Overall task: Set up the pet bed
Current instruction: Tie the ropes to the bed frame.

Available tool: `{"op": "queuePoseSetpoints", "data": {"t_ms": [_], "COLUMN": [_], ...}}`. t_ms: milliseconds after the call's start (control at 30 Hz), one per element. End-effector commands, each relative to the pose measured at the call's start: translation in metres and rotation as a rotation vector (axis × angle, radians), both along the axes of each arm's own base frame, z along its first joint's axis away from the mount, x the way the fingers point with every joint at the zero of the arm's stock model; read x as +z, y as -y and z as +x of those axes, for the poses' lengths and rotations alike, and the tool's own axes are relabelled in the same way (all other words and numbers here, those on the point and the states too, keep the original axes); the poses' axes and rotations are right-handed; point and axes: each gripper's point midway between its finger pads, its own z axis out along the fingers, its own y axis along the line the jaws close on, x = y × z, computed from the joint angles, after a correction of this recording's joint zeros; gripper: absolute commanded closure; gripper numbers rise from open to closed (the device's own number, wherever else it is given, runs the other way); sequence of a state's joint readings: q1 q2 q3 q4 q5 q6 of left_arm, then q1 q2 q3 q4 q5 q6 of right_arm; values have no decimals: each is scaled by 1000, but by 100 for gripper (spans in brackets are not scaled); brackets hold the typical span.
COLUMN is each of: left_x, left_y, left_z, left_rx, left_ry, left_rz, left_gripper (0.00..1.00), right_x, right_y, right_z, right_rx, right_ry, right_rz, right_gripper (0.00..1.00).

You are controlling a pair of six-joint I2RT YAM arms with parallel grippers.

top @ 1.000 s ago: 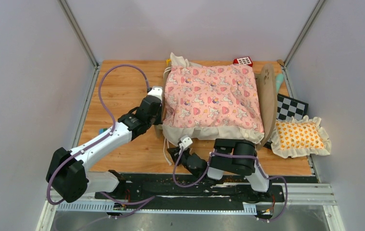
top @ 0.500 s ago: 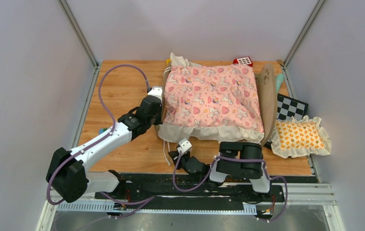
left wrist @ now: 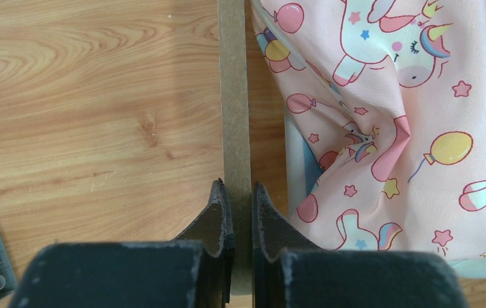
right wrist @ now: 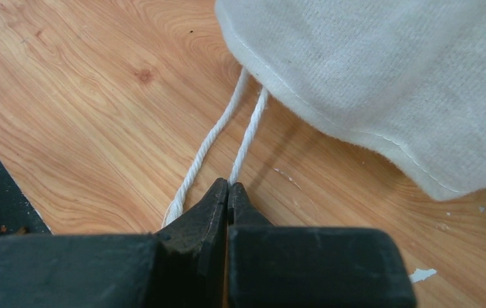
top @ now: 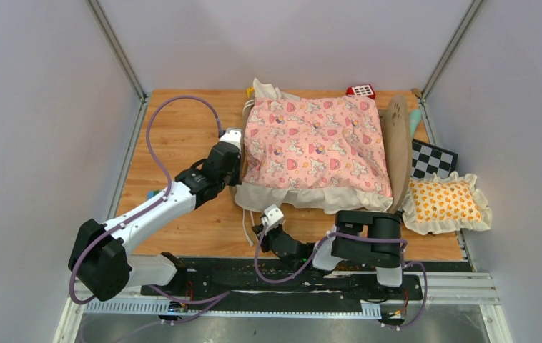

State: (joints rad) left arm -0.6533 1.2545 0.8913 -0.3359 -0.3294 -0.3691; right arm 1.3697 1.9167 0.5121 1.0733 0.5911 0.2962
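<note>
**Stiff frame, floppy bedding**

The pet bed (top: 314, 146) sits just beside the orange pillow (top: 443, 201). The left gripper (left wrist: 239, 192) is clamped on its thin, rigid end panel (left wrist: 233, 96), on the side farthest from the pillow, which looks like a sound hold. The right gripper (right wrist: 228, 189) is closed on a limp white cord (right wrist: 208, 144), which probably slips easily.

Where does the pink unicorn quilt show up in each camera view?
Top external: pink unicorn quilt, centre of the picture.
Left wrist: right half, beside the bed frame board.
Right wrist: pink print not in it; only cream fabric.
Shared landmark: wooden tabletop.
</note>
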Motion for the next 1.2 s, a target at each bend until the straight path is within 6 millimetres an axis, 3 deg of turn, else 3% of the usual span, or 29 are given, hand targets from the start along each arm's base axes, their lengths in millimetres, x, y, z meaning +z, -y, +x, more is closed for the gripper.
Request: {"op": "queuePoseSetpoints", "data": {"t_ms": [0,333,467,600,767,1000,1167], "left_x": [22,32,36,48,74,102,100], "left_y": [28,26,26,23,16,-3,-22], "left_z": [-10,-11,-12,-13,-18,-29,-45], "left_rx": [-155,-151,-155,-150,-138,-104,-84], "left_ry": [18,46,52,75,135,203,214], "left_rz": [-52,-69,-75,-79,-113,-128,-113], "left_gripper": [92,86,78,69,57,45,43], "right_x": [-20,-14,-7,4,35,60,50], "right_y": [2,12,17,27,33,12,-10], "right_z": [-20,-18,-16,-15,-14,-30,-44], "right_rx": [42,6,-7,-17,6,161,253], "right_ry": [-65,-77,-70,-55,-6,-12,-65], "right_rz": [-93,-139,-147,-163,-182,-212,-243], "right_gripper": [100,77,72,67,59,52,51]}}
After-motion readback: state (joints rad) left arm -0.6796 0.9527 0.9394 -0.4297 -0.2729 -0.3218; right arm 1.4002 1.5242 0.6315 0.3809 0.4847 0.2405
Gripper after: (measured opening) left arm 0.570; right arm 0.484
